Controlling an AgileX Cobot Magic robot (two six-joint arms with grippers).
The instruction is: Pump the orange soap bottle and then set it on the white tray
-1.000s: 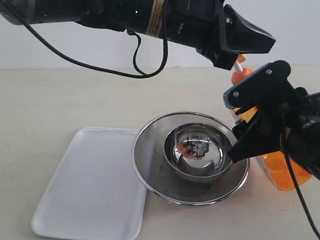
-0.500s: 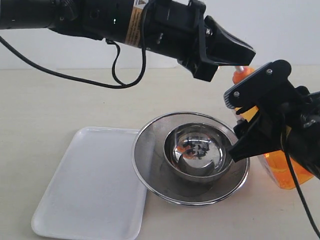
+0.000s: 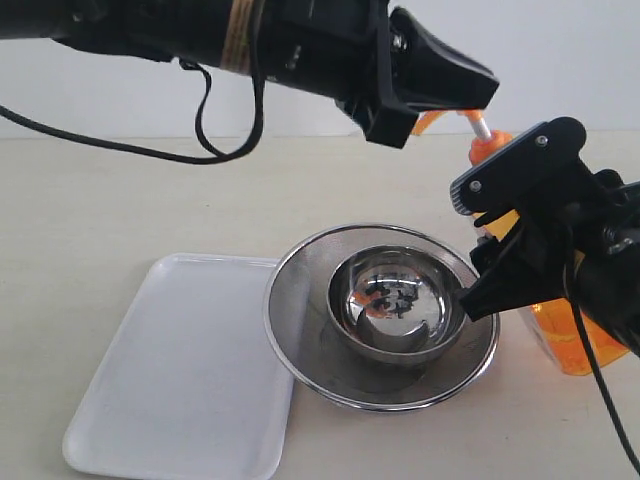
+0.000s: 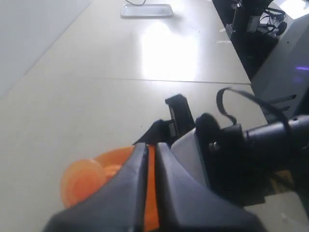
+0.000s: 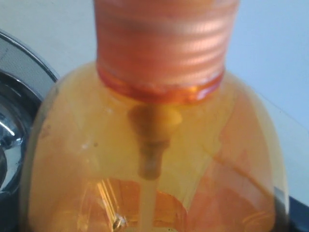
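Right claw [image 3: 492,245] grips the orange soap bottle [image 3: 565,340] tilted above the surface [image 3: 120,200]; left claw [image 3: 482,92], fingers pressed together, sits just above the pump head [image 4: 82,183]

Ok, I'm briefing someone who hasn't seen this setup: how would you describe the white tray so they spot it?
On the beige table, find the round steel strainer holding a shiny bowl, near the middle of the exterior view. The white tray lies flat left of it, meeting its rim. It alone is white and rectangular; its neighbours are round metal.
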